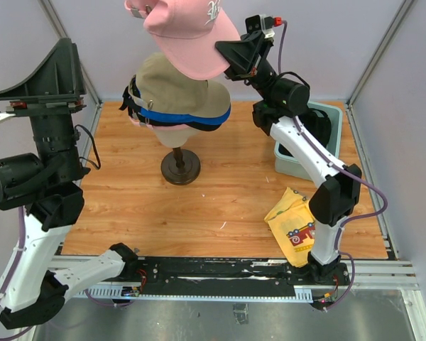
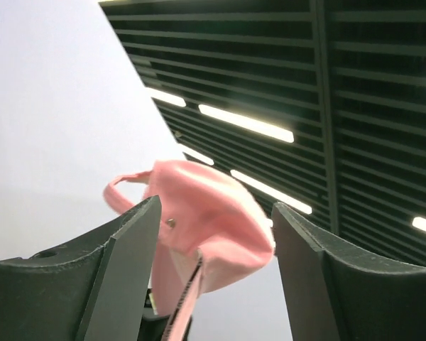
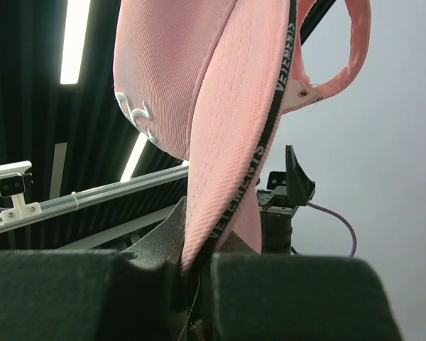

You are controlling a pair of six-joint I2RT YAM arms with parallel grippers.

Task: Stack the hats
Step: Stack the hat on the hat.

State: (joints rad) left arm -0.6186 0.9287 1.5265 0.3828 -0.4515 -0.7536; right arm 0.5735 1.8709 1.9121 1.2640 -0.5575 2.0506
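Observation:
A pink cap hangs high above the mannequin head, and my right gripper is shut on its brim. In the right wrist view the pink brim runs down into the closed jaws of that gripper. Below it, a tan cap sits on top of a blue cap and a black cap on the head. My left gripper is raised at the far left, open and holding nothing. From its wrist view the pink cap shows at a distance between the spread fingers.
The mannequin's dark stand rests mid-table. A teal bin sits at the back right behind the right arm. A yellow cloth with red print lies near the right arm's base. Grey walls close in the wooden table.

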